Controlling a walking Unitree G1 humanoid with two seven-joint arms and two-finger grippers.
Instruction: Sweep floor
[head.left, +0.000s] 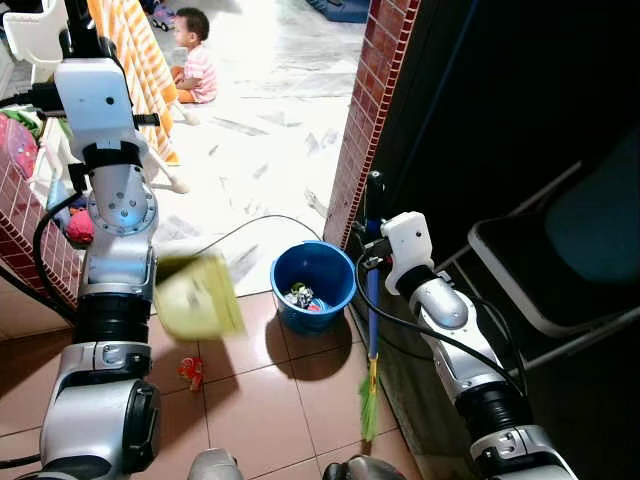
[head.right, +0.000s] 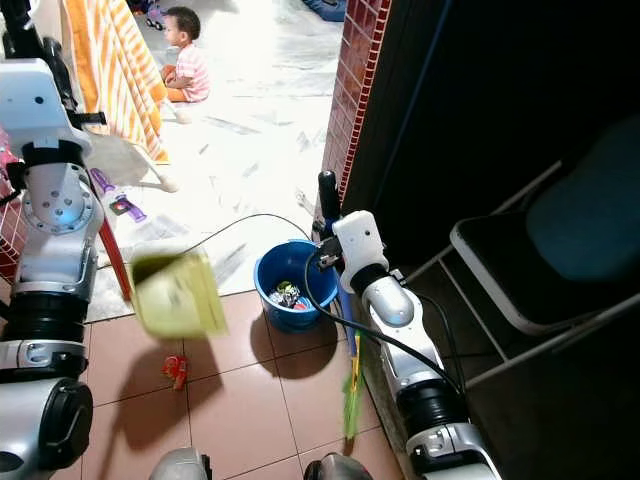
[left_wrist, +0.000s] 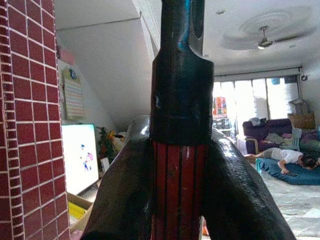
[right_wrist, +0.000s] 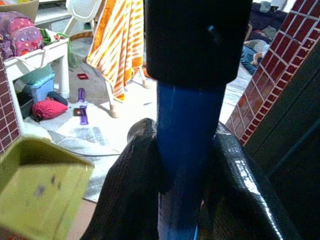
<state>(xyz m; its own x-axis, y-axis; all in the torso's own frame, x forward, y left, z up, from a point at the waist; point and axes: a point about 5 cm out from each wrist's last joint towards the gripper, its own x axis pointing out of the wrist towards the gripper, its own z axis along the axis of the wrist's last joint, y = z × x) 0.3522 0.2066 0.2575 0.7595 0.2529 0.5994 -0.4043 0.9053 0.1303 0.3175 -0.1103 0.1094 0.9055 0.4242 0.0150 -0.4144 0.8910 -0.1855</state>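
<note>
The robot stands on the brown floor tiles (head.left: 250, 400) just inside a doorway, with a brick pillar (head.left: 365, 120) at the doorway's right edge. Its right gripper (right_wrist: 185, 185) is closed around the blue handle of a broom (head.left: 371, 330), both black fingers pressed against the shaft. The broom hangs nearly upright beside the pillar, and its green and yellow bristles (head.left: 368, 405) reach down to the tiles at the edge of the dark wall.

The left gripper (left_wrist: 180, 190) is clamped on a red ribbed handle (left_wrist: 177, 195) with a black cap above it. Below that raised arm hangs a yellow-green dustpan (head.left: 197, 295), blurred, above the tiles and just left of a blue bucket (head.left: 313, 285). The bucket sits at the edge where the tiles meet the pale floor, with scraps of rubbish inside it. A small red and orange scrap (head.left: 190, 372) lies on the tiles below the dustpan.

A thin black cable (head.left: 250, 225) curves across the pale floor behind the bucket. Farther back a child (head.left: 192, 55) sits on the floor near an orange striped cloth (head.left: 135, 60). A folding chair (head.left: 540, 270) stands in the dark area on the right.
</note>
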